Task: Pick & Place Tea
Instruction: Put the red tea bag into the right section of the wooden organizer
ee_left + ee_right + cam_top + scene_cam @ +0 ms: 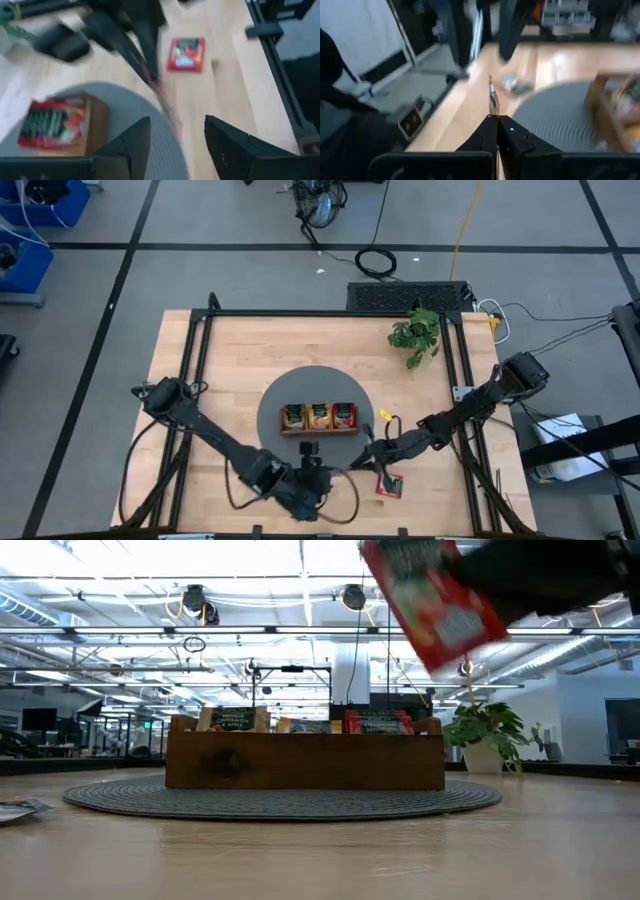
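Best done slowly: right gripper clamped edge-on upon a red tea sachet, lifted at about four o'clock of the wooden tray (red slot at its three o'clock end), left gripper parted, empty, nearby.

Overhead, table-level, two wrist cameras

Pale wooden bench with a dark metal frame along its edges. A round grey woven mat lies at its centre, bearing a brown wooden tray. A small potted plant stands near the far right corner. One red tea sachet lies flat on the bare wood, right of the mat, near the front edge.
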`<state>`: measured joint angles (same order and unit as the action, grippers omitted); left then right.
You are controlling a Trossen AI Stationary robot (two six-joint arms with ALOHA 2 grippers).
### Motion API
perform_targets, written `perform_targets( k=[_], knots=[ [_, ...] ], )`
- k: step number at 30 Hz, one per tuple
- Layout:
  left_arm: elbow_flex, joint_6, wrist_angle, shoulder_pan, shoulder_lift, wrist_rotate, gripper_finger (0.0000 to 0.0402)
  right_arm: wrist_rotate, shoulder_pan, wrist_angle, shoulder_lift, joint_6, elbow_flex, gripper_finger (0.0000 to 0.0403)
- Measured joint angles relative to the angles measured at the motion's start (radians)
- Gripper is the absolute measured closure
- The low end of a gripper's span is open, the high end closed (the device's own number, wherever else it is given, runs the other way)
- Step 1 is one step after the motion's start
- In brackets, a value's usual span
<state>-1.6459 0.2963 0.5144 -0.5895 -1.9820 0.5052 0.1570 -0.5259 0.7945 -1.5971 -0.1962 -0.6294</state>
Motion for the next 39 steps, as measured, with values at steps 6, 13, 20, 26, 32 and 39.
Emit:
perform_targets(
  k=[6, 13, 20, 26, 32, 39],
  knots=[
    [0.014, 0.119, 0.081, -0.083, 0.0, 0.076, 0.024, 0.05, 0.04, 0.339, 0.068, 0.049, 0.176, 0.0403],
    [0.083, 0.076, -0.006, -0.178, 0.001, 0.253, 0.0328, 0.134, 0.128, 0.493, 0.087, 0.052, 0.263, 0.0403],
    [0.192, 0.02, -0.167, -0.184, 0.0, 0.257, 0.0388, 0.229, 0.199, 0.478, 0.04, 0.073, 0.257, 0.0403],
    [0.229, 0.039, -0.177, -0.18, -0.001, 0.253, 0.0377, 0.318, 0.211, 0.507, -0.094, 0.06, 0.237, 0.0403],
    [0.231, 0.042, -0.176, -0.183, -0.001, 0.251, 0.0388, 0.349, 0.217, 0.595, -0.215, 0.052, 0.207, 0.0403],
    [0.231, 0.043, -0.176, -0.185, -0.001, 0.251, 0.0396, 0.447, 0.181, 0.594, -0.251, 0.058, 0.202, 0.0403]
  ],
)
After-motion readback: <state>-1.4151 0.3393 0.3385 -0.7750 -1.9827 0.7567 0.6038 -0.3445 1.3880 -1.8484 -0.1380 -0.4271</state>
